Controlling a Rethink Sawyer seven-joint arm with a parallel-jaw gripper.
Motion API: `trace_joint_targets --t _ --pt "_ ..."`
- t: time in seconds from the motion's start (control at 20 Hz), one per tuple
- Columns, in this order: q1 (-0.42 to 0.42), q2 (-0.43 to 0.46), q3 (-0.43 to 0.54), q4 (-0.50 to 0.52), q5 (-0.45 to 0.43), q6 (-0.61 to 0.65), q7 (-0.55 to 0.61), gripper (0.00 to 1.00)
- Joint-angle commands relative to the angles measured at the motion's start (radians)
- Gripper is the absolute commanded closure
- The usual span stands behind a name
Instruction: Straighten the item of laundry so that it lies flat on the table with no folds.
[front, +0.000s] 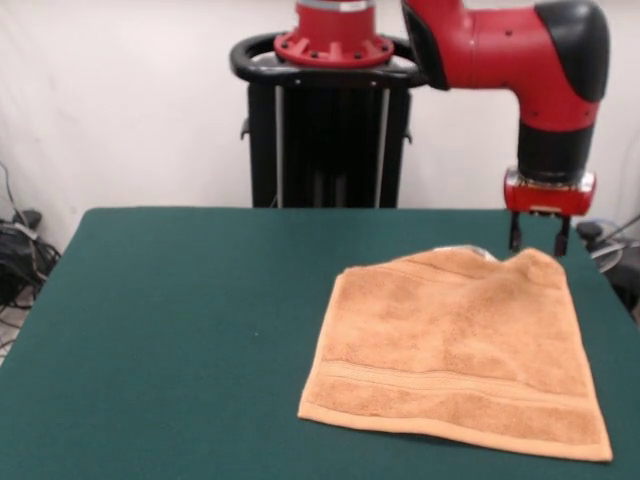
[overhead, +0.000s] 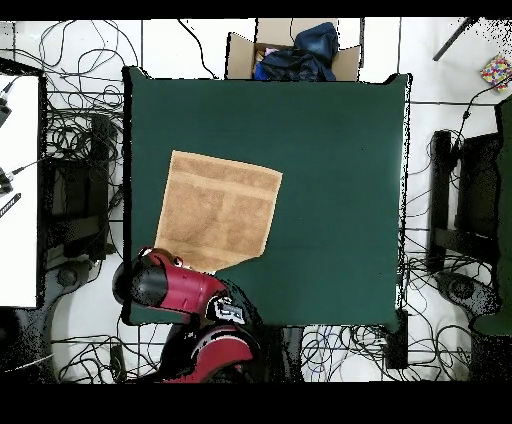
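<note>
The orange-tan towel (front: 455, 350) lies spread on the right part of the dark green table (front: 180, 320), with a woven band near its front edge. Its far edge is slightly rumpled, the far right corner stands up a little, and a small pale tag (front: 478, 252) shows there. My gripper (front: 538, 240) hangs just over that raised corner, with its fingers apart on either side of it. In the overhead view the towel (overhead: 220, 208) lies near the table's (overhead: 330, 200) left edge, and the red arm (overhead: 170, 285) covers its corner and hides the gripper.
The black pedestal (front: 330, 130) stands behind the table's far edge. In the overhead view a cardboard box with dark clothes (overhead: 290, 50) sits beyond the table's top edge. Cables and stands lie on the floor around the table. The towel's right side is close to the table edge.
</note>
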Motion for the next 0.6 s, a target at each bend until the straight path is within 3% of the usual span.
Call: trace_joint_targets --t 0.05,0.3,0.5,0.6 --pt "0.035 -0.070 -0.097 -0.021 0.067 0.144 0.223 0.00" --pt "0.157 0.078 -0.326 -0.134 0.086 0.029 0.171 0.00" --pt "0.232 0.160 -0.480 -0.237 0.091 0.090 0.133 0.00" --pt "0.236 0.178 -0.498 -0.257 0.080 0.098 0.134 0.00"
